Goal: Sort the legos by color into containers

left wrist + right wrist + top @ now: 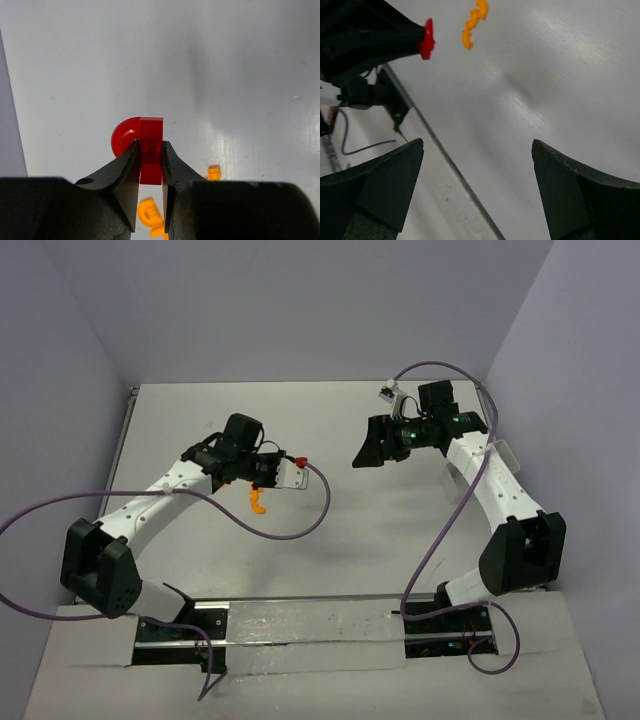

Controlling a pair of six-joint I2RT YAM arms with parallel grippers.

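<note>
Closest to the left wrist lens, the left gripper (150, 150) had its jaws clamped on a red lego (150, 131), a flat-faced piece with a rounded lobe on one side; only the lower part of the piece sat between the black fingertips, and the rest stood out beyond them. The piece appeared to be held clear of the table (210, 60); orange legos (148, 212) lay on the surface directly beneath the gripper. The right gripper (477, 185) hung over the table well apart from them, with its jaws spread wide and nothing between them. Pale containers could be made out at the table's right edge, partly hidden behind the right arm; the step in hand was judged to be bringing the red piece to the right gripper to hand it over.

Hazards from this state:
- The shallow hold on a smooth piece could let it pivot or slip during a fast swing; a drop from this height could scatter the orange legos below.
- With the bins only partly in sight, release over the wrong spot was possible.
- The purple cable (300, 525) looped close to the left wrist and could snag or sweep the loose pieces.
- Both arms reached toward the table centre; crossing paths risked contact.
</note>
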